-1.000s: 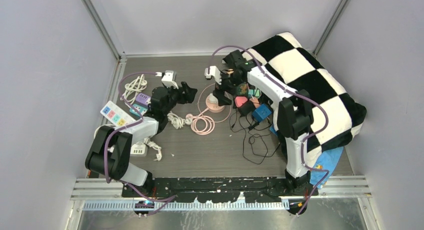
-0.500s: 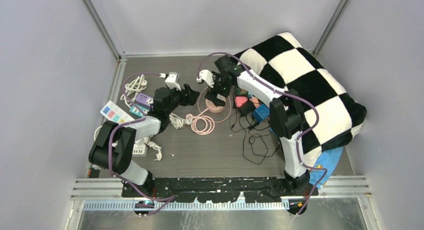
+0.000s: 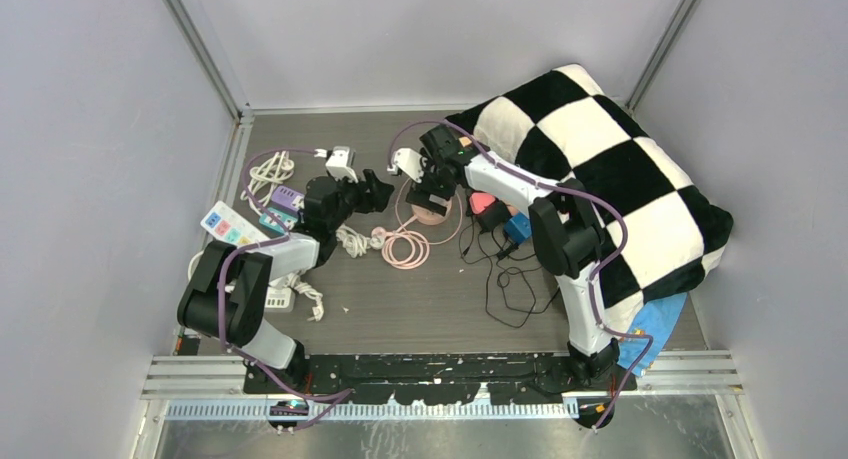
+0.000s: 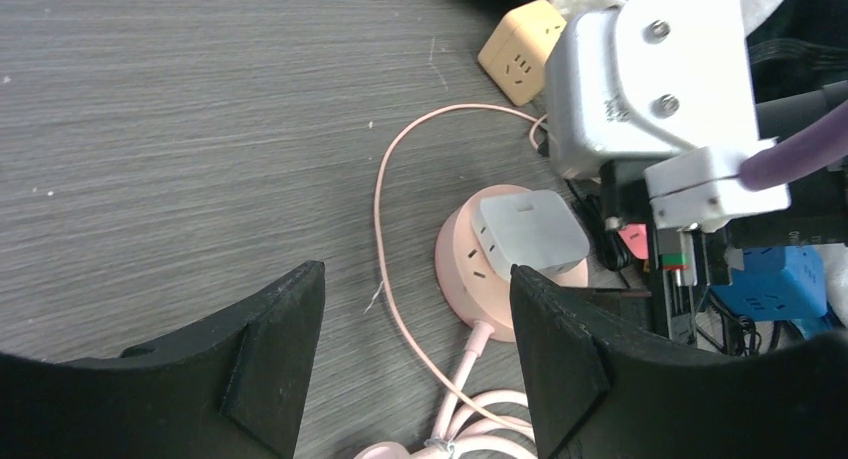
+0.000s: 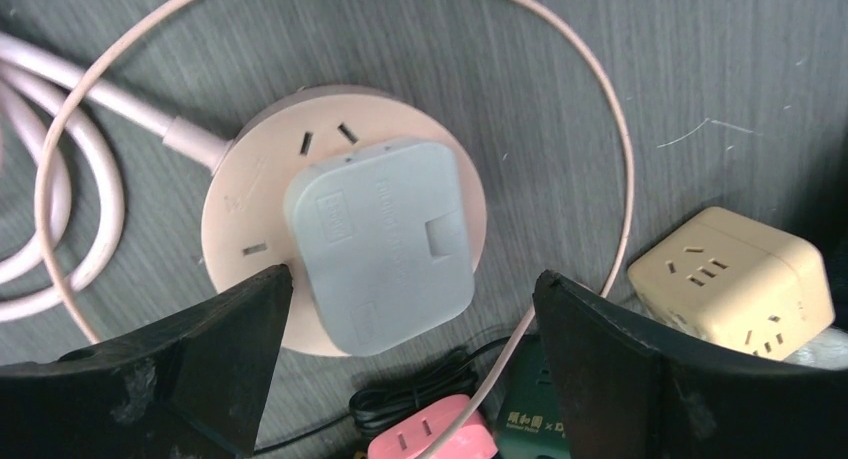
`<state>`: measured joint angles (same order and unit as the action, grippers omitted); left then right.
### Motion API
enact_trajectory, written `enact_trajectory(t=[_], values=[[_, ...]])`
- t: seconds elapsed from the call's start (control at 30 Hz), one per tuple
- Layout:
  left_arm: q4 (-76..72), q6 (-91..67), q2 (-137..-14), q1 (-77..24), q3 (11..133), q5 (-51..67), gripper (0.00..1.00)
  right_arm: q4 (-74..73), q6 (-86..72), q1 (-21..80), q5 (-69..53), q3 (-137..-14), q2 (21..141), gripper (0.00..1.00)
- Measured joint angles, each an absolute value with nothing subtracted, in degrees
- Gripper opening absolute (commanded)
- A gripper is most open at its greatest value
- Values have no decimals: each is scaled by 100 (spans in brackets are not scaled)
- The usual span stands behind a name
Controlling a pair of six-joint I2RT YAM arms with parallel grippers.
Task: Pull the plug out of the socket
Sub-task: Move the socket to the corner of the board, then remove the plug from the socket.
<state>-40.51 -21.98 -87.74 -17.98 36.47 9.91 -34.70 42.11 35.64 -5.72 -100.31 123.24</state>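
Left jaws hang partly open and empty, low over the dark wood-grain surface (image 3: 420,309), pointed at the round pink socket (image 4: 460,279) just beside them. My right jaws are spread wide, one finger on either side of the grey plug (image 5: 380,244), gripping nothing; I cannot tell whether either finger touches it. The plug sits fully seated on top of the socket, mid-surface, and the pink cord (image 5: 120,104) loops around it and coils toward me. Just past it lie a yellow cube adapter (image 5: 735,274), a pink plug (image 5: 430,434) and a blue block (image 3: 522,224) among black leads (image 3: 510,289). Farthest back on the right rests a black-and-white checked cushion (image 3: 600,149).
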Motion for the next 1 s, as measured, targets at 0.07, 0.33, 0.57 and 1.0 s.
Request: enact_trajectory(t=[0.07, 0.33, 0.57, 1.0], values=[[-4049, -2196, -8774, -1774, 3607, 961, 69, -3312, 4198, 3568, -513, -9990, 12324, 92], [-4056, -2182, -8840, -1752, 3603, 950, 69, -3028, 4167, 3614, -331, -9821, 12258, 88], [-4056, -2158, -8877, -1745, 3603, 950, 68, -2770, 4171, 3662, -169, -9555, 12110, 86], [-4093, -2154, -8892, -1712, 3603, 954, 68, -2880, 4167, 3667, 64, -9474, 11996, 86]])
